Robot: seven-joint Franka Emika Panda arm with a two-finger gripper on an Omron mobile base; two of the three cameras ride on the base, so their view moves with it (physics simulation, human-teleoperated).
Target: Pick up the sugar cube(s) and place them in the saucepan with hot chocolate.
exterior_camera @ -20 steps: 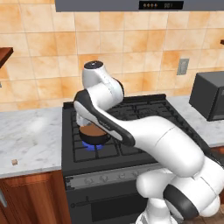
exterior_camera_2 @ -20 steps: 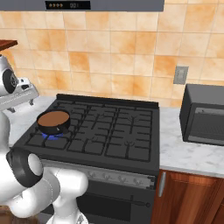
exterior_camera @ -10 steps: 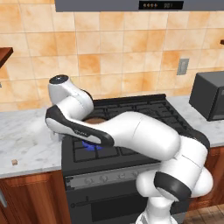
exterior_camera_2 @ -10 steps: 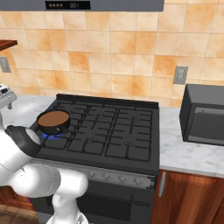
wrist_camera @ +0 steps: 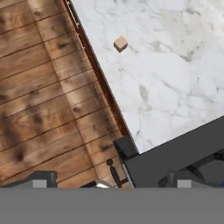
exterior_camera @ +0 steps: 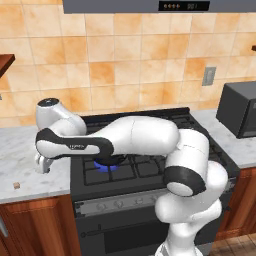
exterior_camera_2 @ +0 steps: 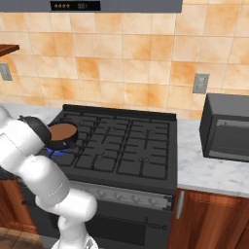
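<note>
The sugar cube (exterior_camera: 16,185) is a tiny tan block lying near the front edge of the left marble counter (exterior_camera: 20,150). In the hand view the sugar cube (wrist_camera: 120,43) sits on the marble, close to the counter's edge. My gripper (exterior_camera: 42,169) hangs over that counter, to the right of the cube and above it. In the hand view my gripper (wrist_camera: 111,180) is open, its tips far apart with nothing between them. The saucepan with hot chocolate (exterior_camera_2: 63,132) stands on the stove's front left burner, over a blue flame. In the left base view my arm hides it.
The black stove (exterior_camera_2: 126,146) lies to the right of the counter, and its corner (wrist_camera: 175,153) shows in the hand view. A dark microwave (exterior_camera_2: 226,127) stands on the right counter. Wooden floor (wrist_camera: 43,87) lies beyond the counter edge. A wooden shelf (exterior_camera: 6,62) juts out at the upper left.
My arm has swung left, from above the saucepan on the stove to over the left counter. The gripper has stayed open. The cube and the pan have not moved.
</note>
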